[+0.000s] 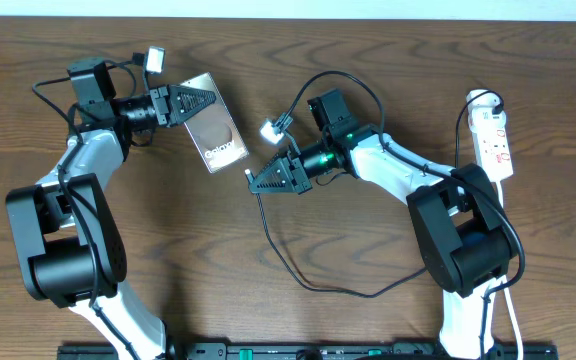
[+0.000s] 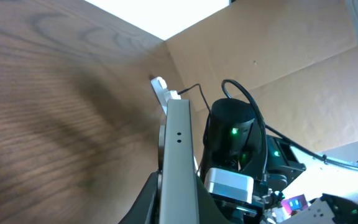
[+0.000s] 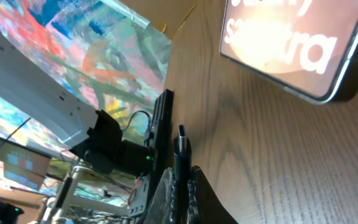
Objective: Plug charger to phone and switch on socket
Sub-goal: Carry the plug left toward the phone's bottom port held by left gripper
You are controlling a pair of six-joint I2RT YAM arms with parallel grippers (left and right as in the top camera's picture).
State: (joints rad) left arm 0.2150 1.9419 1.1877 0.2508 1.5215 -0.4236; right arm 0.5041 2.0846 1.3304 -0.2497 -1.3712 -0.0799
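The phone [image 1: 218, 138] shows a darker oval patch and white lettering, and lies tilted at the table's upper left. My left gripper [image 1: 208, 103] is shut on its upper edge; in the left wrist view the phone [image 2: 178, 143] is a grey slab seen edge-on between the jaws. My right gripper [image 1: 252, 182] is shut on the charger's small black plug tip [image 3: 181, 146], a short way right of the phone's lower end [image 3: 291, 43]. The thin black cable [image 1: 278, 255] loops across the table in front of it. The white socket [image 1: 494, 138] lies at the far right.
The socket's white cord [image 1: 513, 300] runs down the right edge past the right arm's base [image 1: 463, 250]. The left arm's base [image 1: 188, 353] stands at the front left. A black rail [image 1: 298, 350] lines the front edge. A cardboard wall [image 2: 278, 56] stands beyond the table.
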